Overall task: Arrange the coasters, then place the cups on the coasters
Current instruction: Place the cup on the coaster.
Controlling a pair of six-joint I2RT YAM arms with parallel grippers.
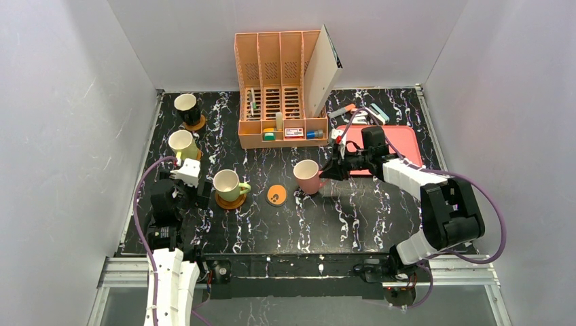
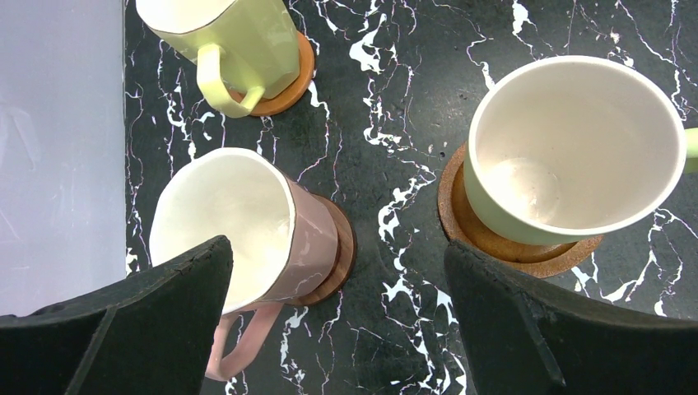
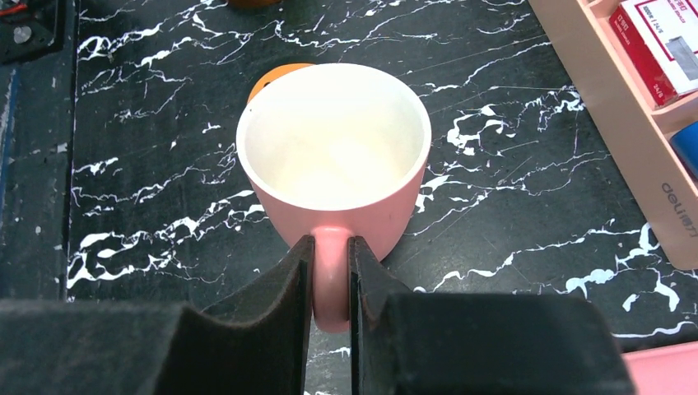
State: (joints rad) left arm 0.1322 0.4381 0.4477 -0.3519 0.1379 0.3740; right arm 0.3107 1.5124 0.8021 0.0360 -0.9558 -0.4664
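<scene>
Pink mug (image 3: 333, 156) looks like the last one not on a coaster. It sits just right of the empty orange coaster (image 1: 276, 195), mid bench (image 1: 353, 217). Your right hand (image 3: 331, 255) is clenched on its handle only; can't tell if the base is off the bench. Left hand (image 2: 336, 267) hangs released, jaws wide, over the other pink mug (image 2: 218, 218) and green mug (image 2: 576, 140), both on coasters.

Risks:
- The handle-only pinch could let the mug swing or tip as you raise it.
- Carry it low and the base shoves the coaster.
- Land off-centre and it rocks on the coaster's edge.
</scene>
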